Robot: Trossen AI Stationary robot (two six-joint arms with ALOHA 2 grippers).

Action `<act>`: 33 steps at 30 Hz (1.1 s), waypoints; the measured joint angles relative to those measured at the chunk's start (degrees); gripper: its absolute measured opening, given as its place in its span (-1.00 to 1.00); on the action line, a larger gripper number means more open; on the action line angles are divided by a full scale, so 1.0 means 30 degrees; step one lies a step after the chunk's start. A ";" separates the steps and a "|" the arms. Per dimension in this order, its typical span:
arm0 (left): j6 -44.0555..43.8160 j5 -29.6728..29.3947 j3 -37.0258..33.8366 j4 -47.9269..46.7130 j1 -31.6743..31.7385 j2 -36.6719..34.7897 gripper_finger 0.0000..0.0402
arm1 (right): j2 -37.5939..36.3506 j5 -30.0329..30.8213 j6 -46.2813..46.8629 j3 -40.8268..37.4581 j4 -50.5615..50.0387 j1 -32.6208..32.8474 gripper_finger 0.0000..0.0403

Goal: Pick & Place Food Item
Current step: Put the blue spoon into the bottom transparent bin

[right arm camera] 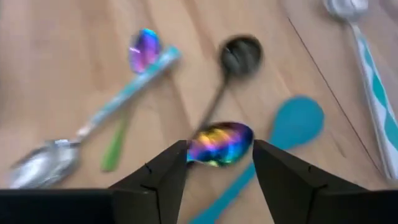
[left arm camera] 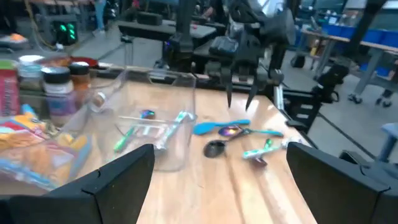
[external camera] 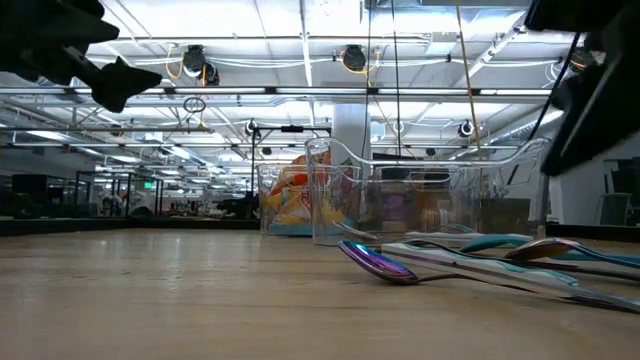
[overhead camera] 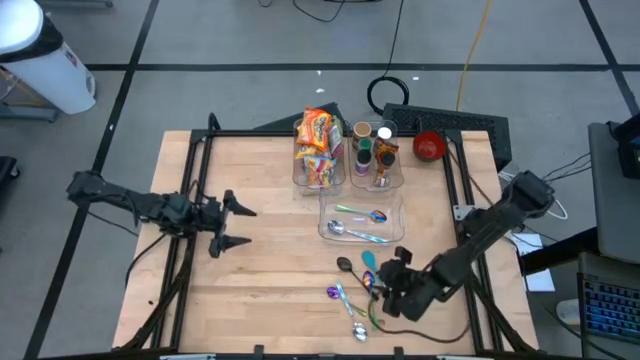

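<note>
A pale wooden surface (overhead camera: 270, 250) in a black frame sits on a grey floor, with a lit workshop hall beyond it. The right end effector (right arm camera: 219, 163) hangs open, low over a loose cluster of spoons near the front edge, its 2 fingers straddling the bowl of an iridescent spoon (right arm camera: 220, 143). The left end effector (overhead camera: 238, 226) waits open over the left half, well apart.

The risk is crowding: a black spoon (right arm camera: 240, 55) and a teal spoon (right arm camera: 297, 122) lie just beside the target, so closing fingers could catch a neighbour, or the thin, glossy metal could skate sideways and scatter the pile. A flat spoon lying on wood gives little to grip.

Behind stand 3 clear plastic bins: a shallow tray (overhead camera: 360, 221) with 2 spoons, one bin with crinkly orange snack bags (overhead camera: 318, 146), one with small jars (overhead camera: 375, 150). These food items remain untouched.
</note>
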 joint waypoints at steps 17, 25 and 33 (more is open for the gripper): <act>0.2039 -0.1569 -0.0310 -0.2533 -0.0007 -0.3072 0.86 | 0.3800 -0.1331 0.3584 0.0063 -0.0713 -0.0241 -0.21; 0.2179 -0.1576 -0.0310 -0.2535 -0.0007 -0.2941 0.86 | 0.3697 -0.1424 0.3901 0.0051 -0.1380 -0.0260 -0.42; 0.2136 -0.1576 -0.0310 -0.2528 -0.0007 -0.2934 0.86 | 0.3716 -0.0929 0.4192 0.0029 -0.1841 -0.0256 -0.89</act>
